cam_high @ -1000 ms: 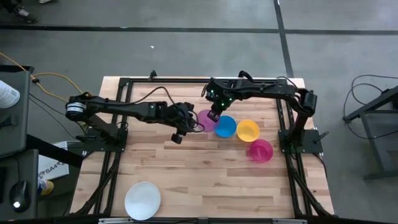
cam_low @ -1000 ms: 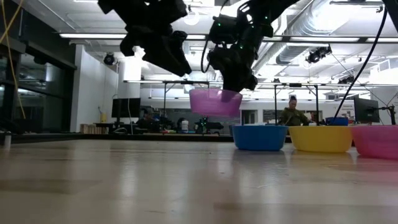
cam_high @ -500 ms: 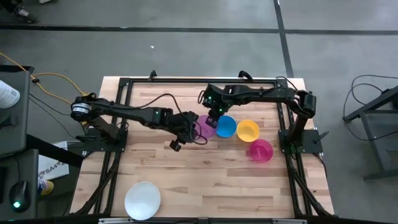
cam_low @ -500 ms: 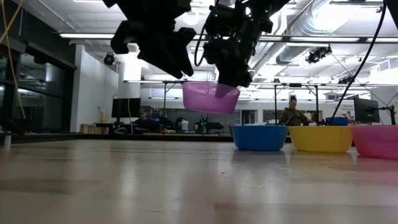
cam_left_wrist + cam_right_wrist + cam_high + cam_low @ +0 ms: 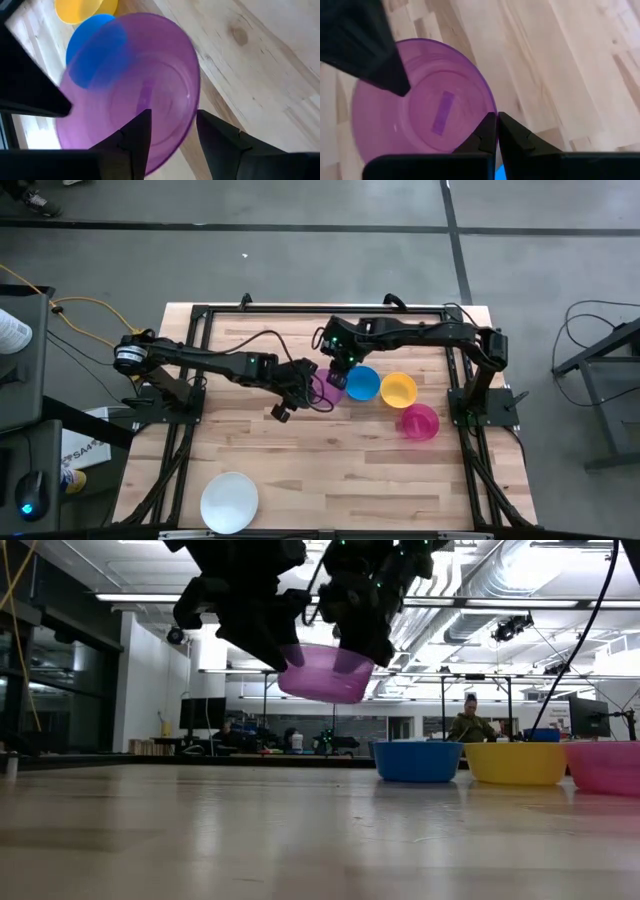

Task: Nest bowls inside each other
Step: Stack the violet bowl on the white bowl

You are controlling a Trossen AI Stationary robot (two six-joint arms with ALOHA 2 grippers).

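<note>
We see the right claw (image 5: 496, 131) pinching the purple bowl's (image 5: 325, 672) rim, lifted above the tabletop (image 5: 330, 460); left claw (image 5: 171, 131) spread apart across its rim.

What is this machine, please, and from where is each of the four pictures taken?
It is a robot with two dark arms at a wooden table. One picture looks down from above, one looks level across the tabletop, and two come from cameras on the wrists. The right claw is shut on the rim of a purple bowl, lifted off the table. The left claw is open at the same bowl's rim. On the table stand a blue bowl, a yellow bowl, a pink bowl and a white bowl.
</note>
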